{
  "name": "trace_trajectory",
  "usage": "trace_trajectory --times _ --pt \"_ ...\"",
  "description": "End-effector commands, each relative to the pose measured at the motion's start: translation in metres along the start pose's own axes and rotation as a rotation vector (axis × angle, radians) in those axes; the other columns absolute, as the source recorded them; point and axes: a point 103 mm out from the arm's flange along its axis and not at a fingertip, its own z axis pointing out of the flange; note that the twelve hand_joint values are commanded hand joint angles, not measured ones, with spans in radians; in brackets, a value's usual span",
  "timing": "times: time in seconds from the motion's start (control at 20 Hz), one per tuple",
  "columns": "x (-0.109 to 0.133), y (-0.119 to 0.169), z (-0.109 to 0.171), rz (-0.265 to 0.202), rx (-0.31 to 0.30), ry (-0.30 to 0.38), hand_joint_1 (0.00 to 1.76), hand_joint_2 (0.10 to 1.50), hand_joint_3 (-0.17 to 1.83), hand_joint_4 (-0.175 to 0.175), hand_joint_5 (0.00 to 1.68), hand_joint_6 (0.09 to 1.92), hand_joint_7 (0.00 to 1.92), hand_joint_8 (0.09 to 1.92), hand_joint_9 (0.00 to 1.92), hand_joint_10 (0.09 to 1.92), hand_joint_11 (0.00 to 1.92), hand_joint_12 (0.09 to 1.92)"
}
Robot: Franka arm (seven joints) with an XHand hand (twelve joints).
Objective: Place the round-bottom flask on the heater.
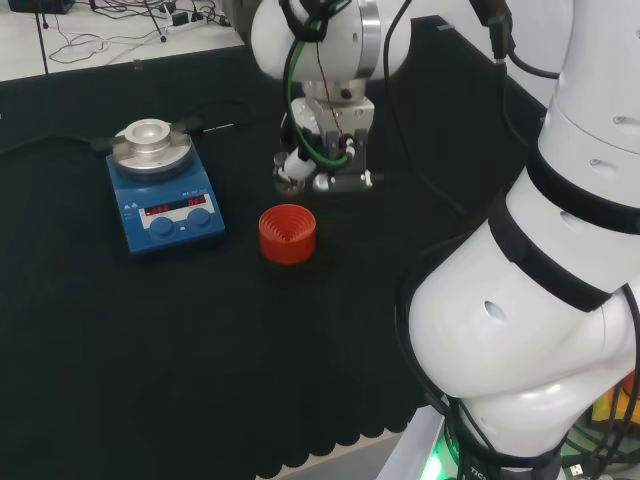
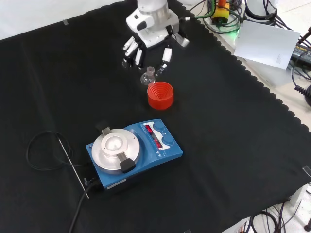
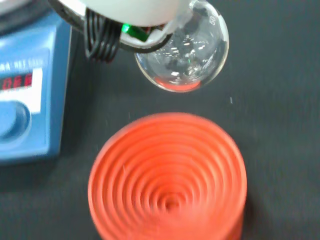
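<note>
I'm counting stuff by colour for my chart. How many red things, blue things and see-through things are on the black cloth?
Red: 1, the ribbed stand
Blue: 1, the heater
See-through: 1, the round-bottom flask, at the robot hand
Total: 3

**Robotics lab, chemistry bench setup**

Black-clothed worktop [image 2: 243, 145]. Blue heater [image 2: 133, 150] with metal top plate and red display. Clear round-bottom flask [image 2: 148, 76], red ribbed stand [image 2: 160, 95]. Cables and power strip [image 1: 190, 18] on floor behind.

heater [image 2: 134, 153] display lit red, digits unreadable
</note>
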Motion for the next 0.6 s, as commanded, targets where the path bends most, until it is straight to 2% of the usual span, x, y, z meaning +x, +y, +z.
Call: trace_trajectory --times 0.05,0.6 --pt "0.018 0.031 -0.045 -0.045 -0.02 -0.022 1.11 0.68 0.77 0.087 1.12 0.99 0.37 0.68 0.66 0.6 0.45 1.3" --pt "0.064 0.083 -0.073 -0.121 -0.009 -0.011 1.11 0.67 0.79 0.069 1.12 0.99 0.36 0.68 0.66 0.6 0.45 1.3"
